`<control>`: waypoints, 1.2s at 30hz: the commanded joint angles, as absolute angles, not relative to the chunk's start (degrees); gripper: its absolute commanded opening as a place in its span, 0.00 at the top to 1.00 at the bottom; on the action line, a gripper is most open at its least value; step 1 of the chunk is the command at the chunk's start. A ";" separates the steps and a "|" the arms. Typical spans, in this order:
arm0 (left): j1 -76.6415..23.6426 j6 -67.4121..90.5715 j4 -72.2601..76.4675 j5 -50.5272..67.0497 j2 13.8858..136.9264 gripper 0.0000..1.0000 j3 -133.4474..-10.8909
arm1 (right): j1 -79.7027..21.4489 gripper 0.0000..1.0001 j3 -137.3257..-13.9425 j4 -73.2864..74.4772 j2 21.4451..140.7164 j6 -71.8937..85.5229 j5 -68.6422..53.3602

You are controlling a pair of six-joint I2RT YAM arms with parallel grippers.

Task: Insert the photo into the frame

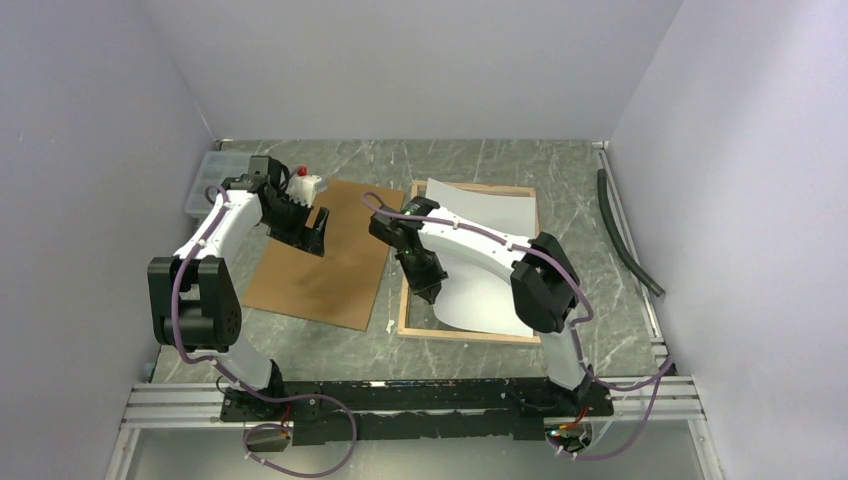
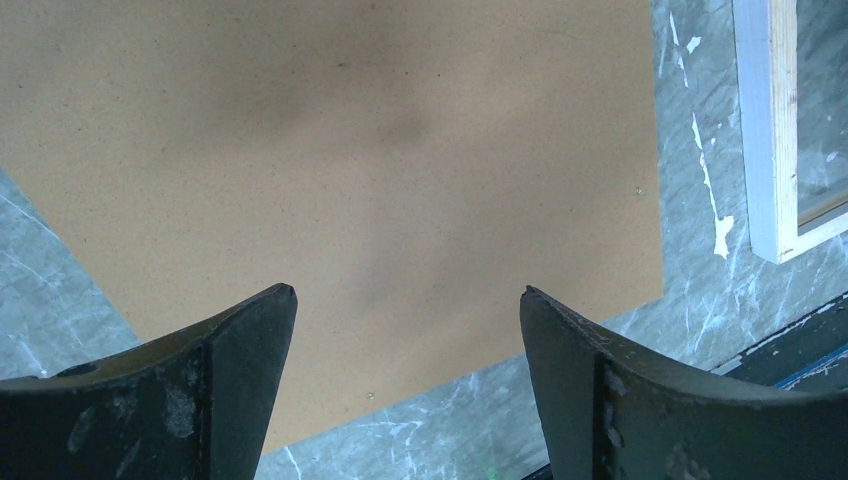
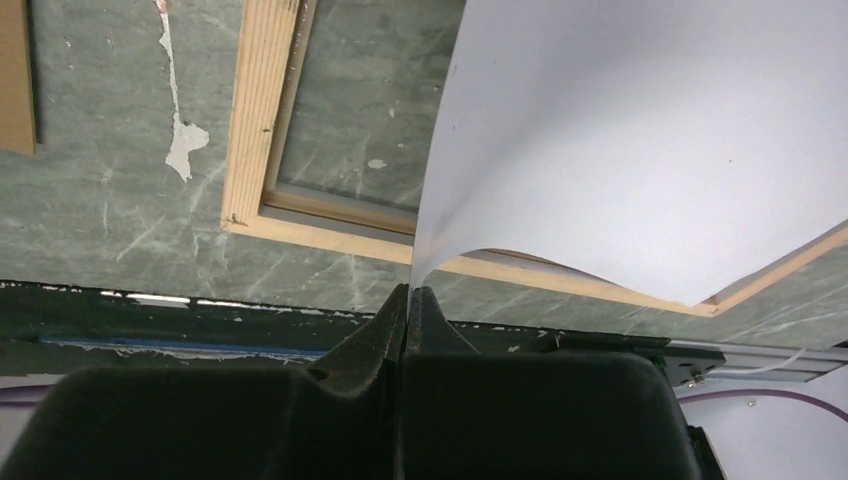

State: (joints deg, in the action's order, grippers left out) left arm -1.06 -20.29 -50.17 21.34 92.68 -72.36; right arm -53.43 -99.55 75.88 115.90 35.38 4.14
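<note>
1. A grey-green marbled table (image 1: 480,160) sits between plain pale walls. The frame (image 1: 470,336) lies on it right of centre, light-wood back rim up.
2. The photo (image 1: 490,205) is draped over the frame with its blank white back up. It is bowed rather than flat, and the wrist view shows a strip of pane uncovered along the frame's left side.
3. Judged from this, the task is partway done: the print is over the opening but not yet seated inside the rim.
4. The right gripper (image 3: 410,300) has its fingers pressed together, pinching the photo's near-left corner, which curls up to the fingertips.
5. The left gripper (image 2: 408,295) hovers spread wide and empty above the brown backing panel (image 1: 320,270), apart from the photo.
</note>
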 commanded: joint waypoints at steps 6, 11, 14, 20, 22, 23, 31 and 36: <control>-0.94 -20.75 -49.22 22.26 91.22 0.12 -72.53 | -53.98 1.00 -100.88 74.83 116.01 34.52 5.41; -0.97 -20.87 -49.13 22.07 91.40 0.12 -72.42 | -54.55 1.00 -99.64 74.46 115.30 33.33 5.06; -0.97 -20.91 -49.13 22.01 91.32 0.12 -72.56 | -54.77 1.00 -98.70 74.47 114.87 33.08 5.33; -0.97 -20.82 -49.13 22.02 91.24 0.12 -72.58 | -55.17 1.00 -98.62 74.22 114.75 31.47 5.35; -0.92 -20.78 -49.22 21.93 91.23 0.12 -72.56 | -55.30 1.00 -99.15 75.15 115.02 31.80 6.55; -0.91 -20.82 -49.22 22.04 91.23 0.12 -72.59 | -55.33 1.00 -99.27 75.26 115.08 31.86 6.74; -0.96 -21.09 -49.26 21.74 91.15 0.12 -72.18 | -54.39 1.00 -98.72 75.51 114.40 35.11 10.62; -0.92 -21.29 -49.48 21.49 90.80 0.11 -72.52 | -54.22 1.00 -97.46 74.66 114.06 34.83 10.68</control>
